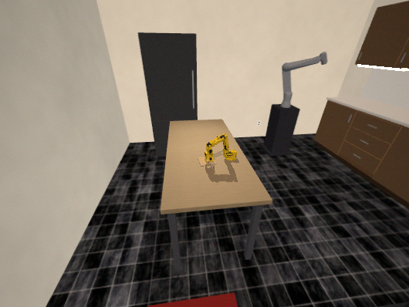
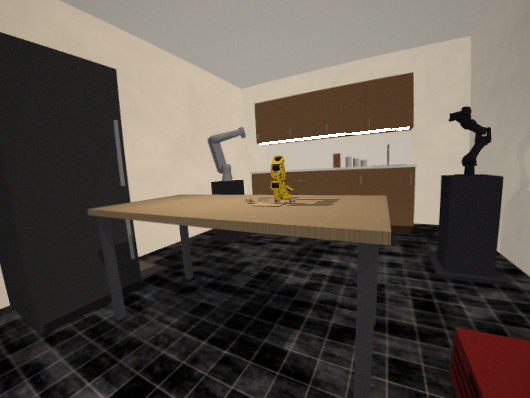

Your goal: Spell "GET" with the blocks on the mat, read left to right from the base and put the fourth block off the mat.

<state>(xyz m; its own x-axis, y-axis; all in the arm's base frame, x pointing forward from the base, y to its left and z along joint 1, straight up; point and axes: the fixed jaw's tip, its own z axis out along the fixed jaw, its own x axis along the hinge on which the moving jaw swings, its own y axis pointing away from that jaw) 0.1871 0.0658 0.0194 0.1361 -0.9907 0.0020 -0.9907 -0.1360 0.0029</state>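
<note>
The blocks were too small to tell apart, and no letter could be read. In the exterior view a few tiny things lay on the counter (image 1: 216, 193) beside the mat (image 2: 265, 204): a reddish speck (image 2: 247, 200) to its left and a greyish one (image 2: 294, 201) to the right of the arm's base. Whether these were blocks, I could not tell.

The mat, a thin tan sheet, lay flat near the middle of the counter, its corner showing under the claw (image 1: 209, 159) in the top view. The claw pointed down over the mat and was clamped on something small, presumably a block, hidden between its fingers.

The yellow arm (image 1: 221, 143) arched from its base (image 1: 231, 155) toward the mat and cast a shadow on the wood. Around the counter stood a dark fridge (image 1: 170, 85), a grey arm on a pedestal (image 1: 281, 129) and brown cabinets (image 1: 363, 143).
</note>
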